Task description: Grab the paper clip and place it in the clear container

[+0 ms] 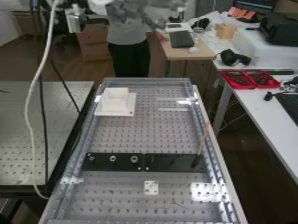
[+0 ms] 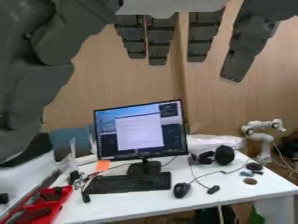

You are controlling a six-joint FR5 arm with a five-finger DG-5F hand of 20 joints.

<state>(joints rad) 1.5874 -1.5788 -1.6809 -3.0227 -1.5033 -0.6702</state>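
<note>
Well, dark items (image 1: 259, 78) in red trays (image 1: 250, 87)

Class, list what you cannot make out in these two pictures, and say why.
High view: thin dark object on the perforated bench, too small to identify.
High view: contents of the red trays, blurred.
High view: rest of the black keyboard, cut off by right edge.
Wrist view: rest of the hand, beyond the edge.

Note your bench top (image 1: 136, 135): perforated metal with a dull sheen, flanked by glossier metal rails (image 1: 84, 135). You have smooth black plates (image 1: 169, 164) and a matt, plastic-looking white block (image 1: 117, 94). Your wall panel (image 2: 100, 85) appears as smooth wood; the red trays (image 2: 56, 200) resemble glossy plastic.
</note>
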